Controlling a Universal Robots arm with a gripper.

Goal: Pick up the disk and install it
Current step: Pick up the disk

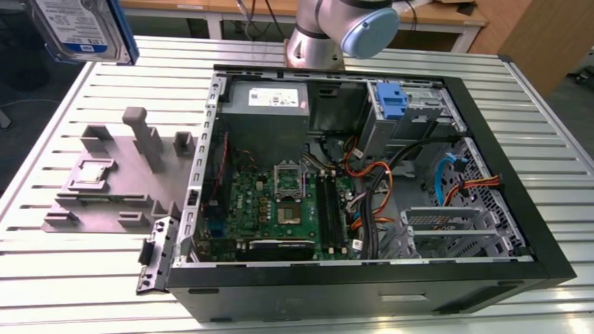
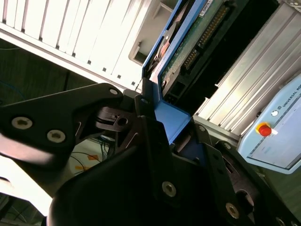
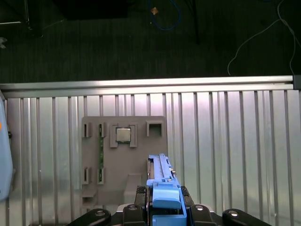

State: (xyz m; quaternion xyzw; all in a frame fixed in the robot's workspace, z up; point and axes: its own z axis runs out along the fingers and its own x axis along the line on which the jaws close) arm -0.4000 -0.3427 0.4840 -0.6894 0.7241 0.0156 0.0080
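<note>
The gripper [image 3: 165,207] was shut tight on the disk [image 1: 79,28], pinching its blue side rails [image 2: 171,117]. The disk sat inside its grip, high above the grey tray [image 3: 141,157]. It looked hard, flat, a bit heavy and easy to break, so the rails seemed the safest place to hold.

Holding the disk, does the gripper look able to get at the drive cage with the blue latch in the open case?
Probably yes: the gripper is shut on the disk, the case lies open on top, and the drive cage looks free.
</note>
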